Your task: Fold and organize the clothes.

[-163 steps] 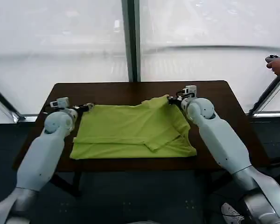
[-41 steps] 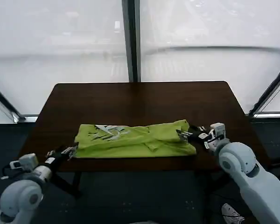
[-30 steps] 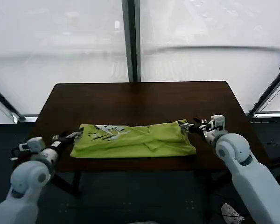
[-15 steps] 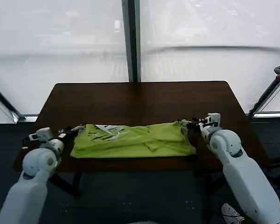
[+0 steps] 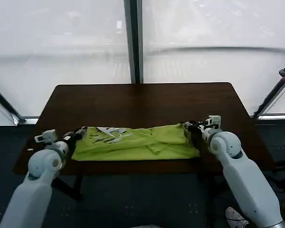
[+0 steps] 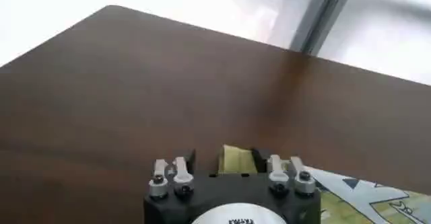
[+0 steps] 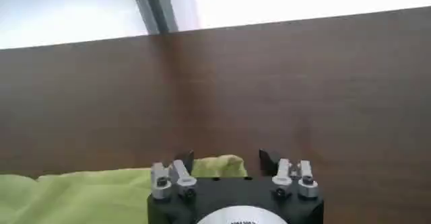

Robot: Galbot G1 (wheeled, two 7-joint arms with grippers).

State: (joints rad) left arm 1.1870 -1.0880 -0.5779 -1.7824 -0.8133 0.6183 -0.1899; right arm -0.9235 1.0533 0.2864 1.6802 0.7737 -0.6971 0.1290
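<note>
desk (image 5: 142, 102): dark brown, shirt lies along its near edge, far half bare; T-shirt (image 5: 137, 142): lime, already folded once lengthwise into a long flat band running left to right, white print (image 5: 109, 134) face-up toward the left end, a loose fold or sleeve lump near the middle-right; left gripper (image 5: 77, 135): at the band's left end, level with the desk; left wrist view has its fingers (image 6: 190, 158) spread with a bit of yellow-green fabric (image 6: 237, 158) sitting between them, so open around the corner, not clamped as far as I can tell; right gripper (image 5: 190, 127): at the band's right far corner; right wrist view shows its fingers (image 7: 183, 158) apart too, cloth edge (image 7: 215, 165) in the gap, no visible pinch

step, my read: lengthwise fold done, both grippers lined up on the two ends for the next grab; task maybe halfway, band not yet folded crosswise

next move calls for: close both on the end corners, catching all layers, not just the top one; then carry one end over to the other, keeping edges aligned; that middle-right lump may bunch up inside the fold, worth flattening first; band sits close to the near edge, so avoid dragging it off
</note>
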